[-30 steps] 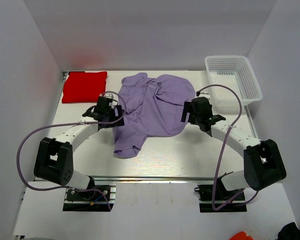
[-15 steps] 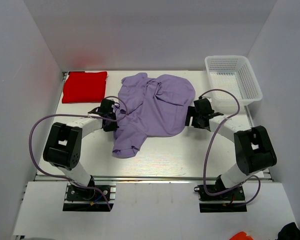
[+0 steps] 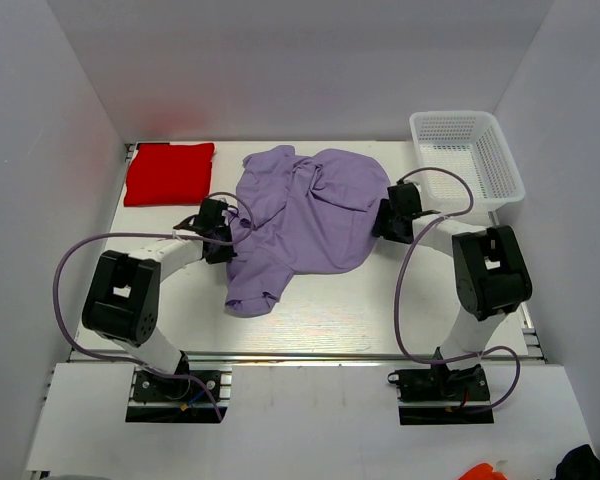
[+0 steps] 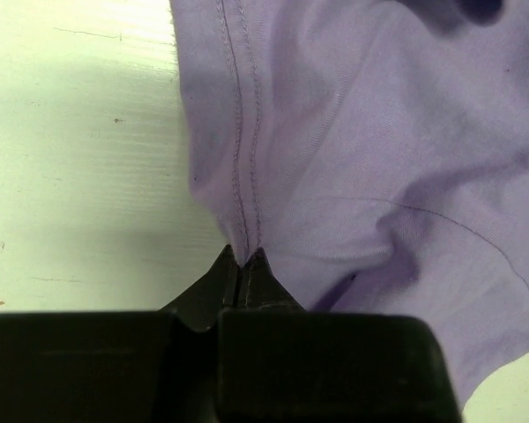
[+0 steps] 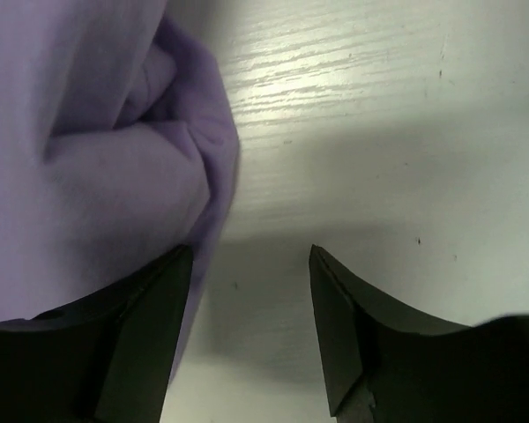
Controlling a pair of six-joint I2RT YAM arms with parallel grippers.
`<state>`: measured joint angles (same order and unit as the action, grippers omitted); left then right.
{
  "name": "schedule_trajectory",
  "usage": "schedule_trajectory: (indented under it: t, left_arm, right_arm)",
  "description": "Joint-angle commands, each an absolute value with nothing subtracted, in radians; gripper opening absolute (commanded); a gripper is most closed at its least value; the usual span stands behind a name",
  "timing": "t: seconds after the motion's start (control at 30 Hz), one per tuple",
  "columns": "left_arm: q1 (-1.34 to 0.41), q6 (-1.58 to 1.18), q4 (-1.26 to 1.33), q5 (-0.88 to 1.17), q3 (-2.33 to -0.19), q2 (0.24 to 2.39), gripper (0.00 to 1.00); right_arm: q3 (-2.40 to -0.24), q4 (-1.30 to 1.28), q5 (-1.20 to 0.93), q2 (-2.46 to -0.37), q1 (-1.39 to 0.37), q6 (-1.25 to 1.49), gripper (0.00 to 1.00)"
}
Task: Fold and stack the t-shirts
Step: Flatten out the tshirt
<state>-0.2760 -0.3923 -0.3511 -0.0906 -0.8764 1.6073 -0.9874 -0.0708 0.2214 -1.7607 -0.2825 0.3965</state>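
Hem of the lavender t-shirt (image 4: 353, 159) is pinched by the left end effector (image 4: 244, 257). The right end effector (image 5: 251, 253) is seen spread at the shirt's edge.

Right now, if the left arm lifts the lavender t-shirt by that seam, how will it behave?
Probably floppy: the lavender t-shirt lies crumpled in soft folds, so it should drape from the left gripper, whose jaws are shut on its stitched edge. Likely light: thin cloth bunches at the pinch. Expect the rest to drag across the table.
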Motion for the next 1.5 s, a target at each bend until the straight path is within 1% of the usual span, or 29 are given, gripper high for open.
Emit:
schedule_trajectory:
  t: [0.0,0.03,0.07,0.1,0.23,0.27,0.3,0.33,0.47,0.5,0.63,0.8,0.9,1.03,1.23,1.3,1.33,1.4,1.43,1.47]
  left_arm:
    - [-0.27,-0.385,-0.35,-0.103,-0.871,1.534,0.0]
    - [-0.27,-0.385,-0.35,-0.103,-0.871,1.534,0.0]
    - [-0.27,-0.385,-0.35,-0.103,-0.871,1.523,0.0]
    - [-0.27,-0.374,-0.35,-0.103,-0.871,1.523,0.0]
    - [-0.27,-0.365,-0.311,-0.071,-0.853,1.491,0.0]
    - [-0.27,-0.365,-0.311,-0.071,-0.853,1.491,0.0]
    - [-0.27,-0.365,-0.311,-0.071,-0.853,1.482,0.0]
    - [-0.27,-0.365,-0.311,-0.071,-0.853,1.482,0.0]
    - [-0.27,-0.365,-0.311,-0.071,-0.844,1.459,0.0]
    - [-0.27,-0.365,-0.311,-0.071,-0.844,1.459,0.0]
    - [-0.27,-0.356,-0.302,-0.071,-0.834,1.459,0.0]
    - [-0.27,-0.356,-0.302,-0.071,-0.844,1.459,0.0]
    - [-0.27,-0.356,-0.302,-0.071,-0.844,1.459,0.0]
    - [-0.27,-0.356,-0.302,-0.071,-0.844,1.459,0.0]
    - [-0.27,-0.347,-0.302,-0.071,-0.844,1.468,0.0]
    - [-0.27,-0.347,-0.302,-0.071,-0.844,1.468,0.0]
    - [-0.27,-0.347,-0.302,-0.071,-0.844,1.468,0.0]
    - [-0.27,-0.347,-0.302,-0.071,-0.844,1.468,0.0]
    - [-0.27,-0.347,-0.302,-0.071,-0.844,1.468,0.0]
    - [-0.27,-0.347,-0.302,-0.071,-0.844,1.468,0.0]
  right_arm:
    - [-1.038,-0.034,0.215,-1.796,-0.265,0.413,0.61]
    - [-1.046,-0.034,0.216,-1.804,-0.267,0.413,0.51]
    - [-1.048,-0.032,0.212,-1.81,-0.267,0.413,0.47]
    - [-1.048,-0.025,0.204,-1.818,-0.265,0.407,0.45]
    - [-1.019,0.064,0.091,-1.824,-0.265,0.361,0.43]
    - [-1.017,0.077,0.078,-1.824,-0.265,0.36,0.53]
    - [-1.014,0.077,0.072,-1.824,-0.265,0.365,0.58]
    - [-1.012,0.077,0.078,-1.813,-0.265,0.374,0.6]
    - [-0.971,0.075,0.097,-1.75,-0.265,0.362,0.6]
    - [-0.947,0.072,0.115,-1.708,-0.265,0.357,0.61]
    - [-0.928,0.069,0.12,-1.663,-0.262,0.345,0.62]
    - [-0.978,0.066,0.118,-1.704,-0.262,0.353,0.64]
    - [-1.026,0.061,0.112,-1.765,-0.259,0.35,0.64]
    - [-1.065,0.044,0.17,-1.845,-0.261,0.362,0.62]
    - [-1.149,0.029,0.163,-1.962,-0.265,0.383,0.57]
    - [-1.154,0.021,0.161,-1.985,-0.267,0.405,0.5]
    - [-1.158,0.021,0.169,-1.994,-0.265,0.414,0.42]
    - [-1.163,0.028,0.175,-2.003,-0.268,0.429,0.34]
    - [-1.164,0.034,0.173,-2.003,-0.267,0.428,0.27]
    - [-1.166,0.044,0.157,-2.005,-0.267,0.425,0.23]
